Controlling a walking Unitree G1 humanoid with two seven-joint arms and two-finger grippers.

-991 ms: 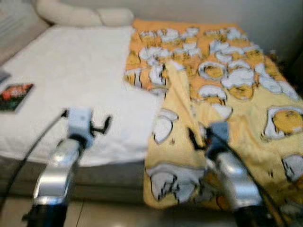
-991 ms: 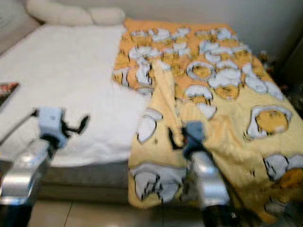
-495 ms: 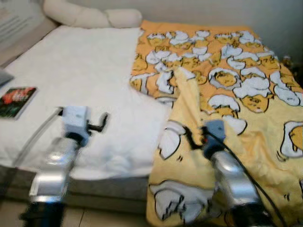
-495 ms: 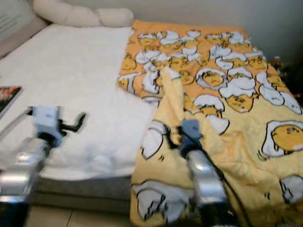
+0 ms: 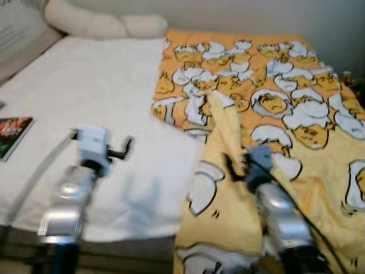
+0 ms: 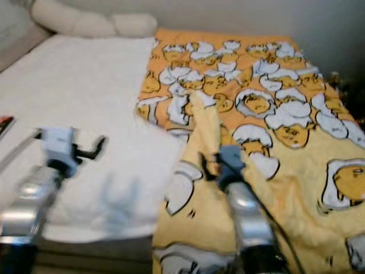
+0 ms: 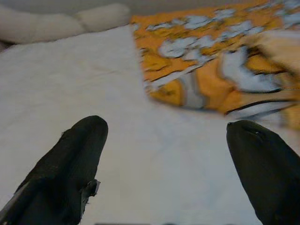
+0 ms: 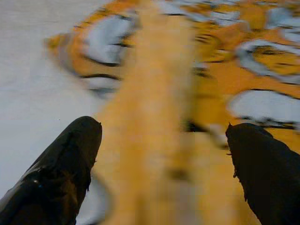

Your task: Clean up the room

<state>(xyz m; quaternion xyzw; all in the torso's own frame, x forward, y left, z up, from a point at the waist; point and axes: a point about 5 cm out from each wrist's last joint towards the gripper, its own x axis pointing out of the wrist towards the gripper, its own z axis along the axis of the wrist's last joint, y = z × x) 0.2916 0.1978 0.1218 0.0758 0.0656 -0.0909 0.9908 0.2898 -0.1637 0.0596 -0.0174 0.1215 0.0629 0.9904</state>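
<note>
I stand at the foot of a bed [image 5: 85, 97] with a white sheet. The blanket [image 5: 274, 103] covers the right half of the bed, from the far wall side down to the near edge, where it hangs over.

My right gripper [image 8: 161, 159] is above the blanket, and a raised fold [image 5: 225, 131] of the cloth runs from just in front of it toward 12 o'clock. In the right wrist view this fold lies between my two black fingers [image 8: 61, 164], which are spread wide apart and hold nothing. I cannot tell if they touch the cloth.

My left gripper [image 7: 164, 164] is above the bare white sheet, with its fingers also spread wide and holding nothing. The left edge of the blanket is at about 1 o'clock from it, near but apart.

The blanket is yellow and orange with many white and yellow cartoon figures outlined in black. Its far part is flat; the near part is wrinkled.

I count one blanket, one long cream pillow [image 5: 102, 24] at 11 o'clock along the head of the bed, and one book [image 5: 12, 132] with a dark cover, lying at 9 o'clock on the sheet.
</note>
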